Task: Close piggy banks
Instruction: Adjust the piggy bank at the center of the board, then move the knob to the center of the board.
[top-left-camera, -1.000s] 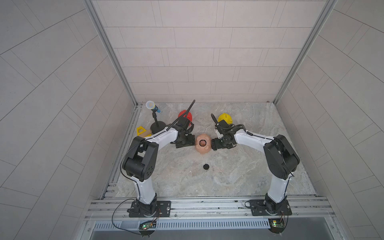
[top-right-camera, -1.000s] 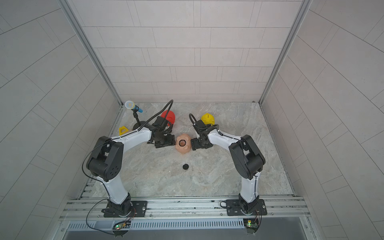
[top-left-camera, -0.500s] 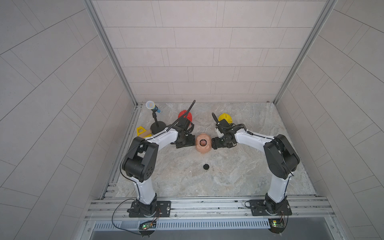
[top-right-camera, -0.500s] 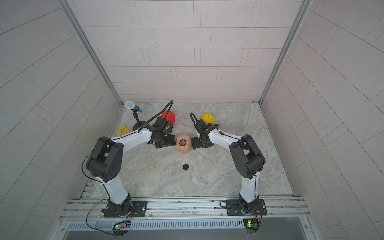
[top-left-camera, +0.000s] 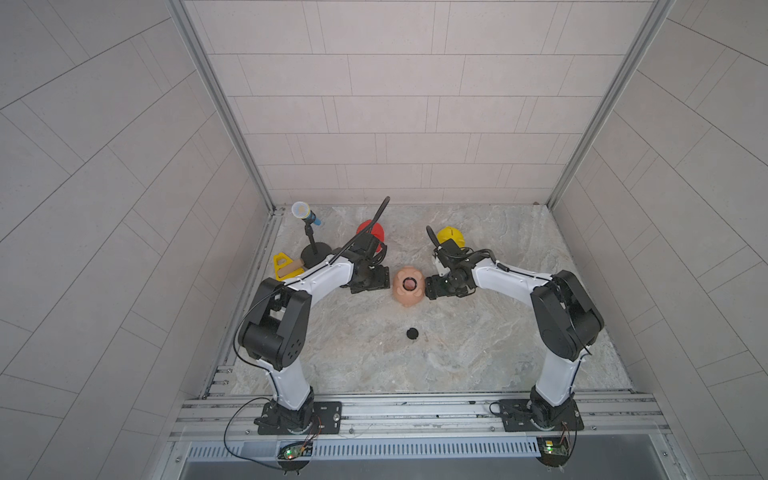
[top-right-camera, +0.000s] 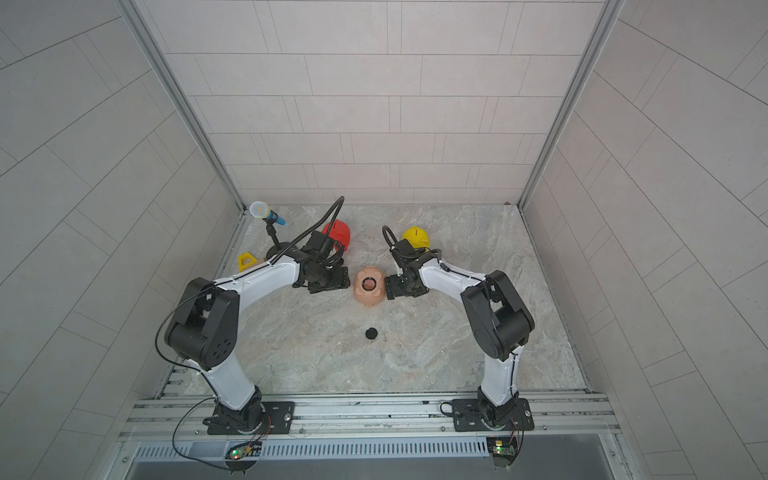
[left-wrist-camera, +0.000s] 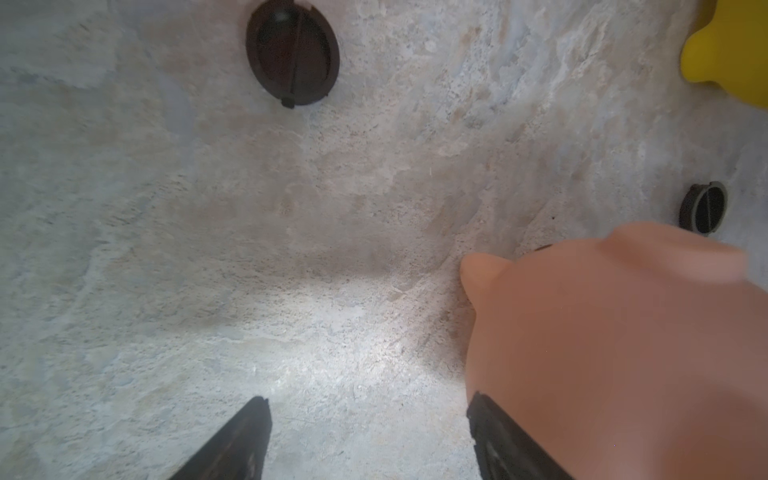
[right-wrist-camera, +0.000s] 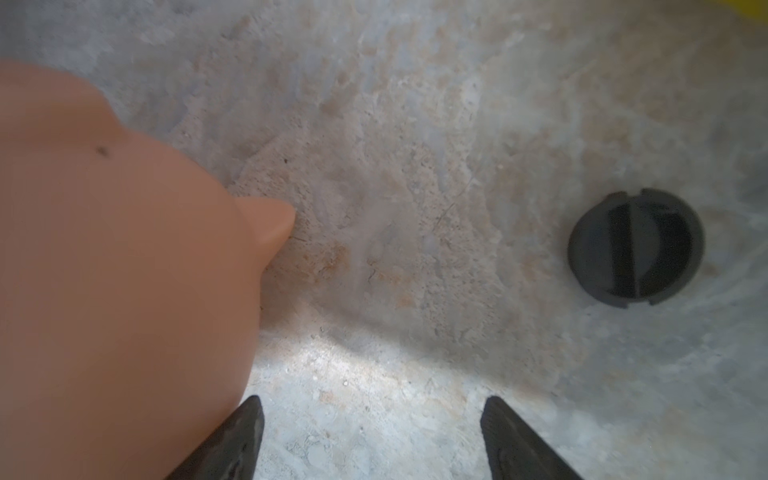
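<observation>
Peach-pink pig (top-left-camera: 409, 286) sits belly-up between left gripper (left-wrist-camera: 368, 399) and right gripper (right-wrist-camera: 372, 399), both spread, empty; brace it square, then bring the black plug (top-left-camera: 412, 333) flat.

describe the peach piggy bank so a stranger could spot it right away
On the marble tabletop, look at the middle, between the left claw and right claw. The peach-pink pig lies there belly up, its round hole open. The red pig and yellow pig sit further back; it alone is peach.
</observation>
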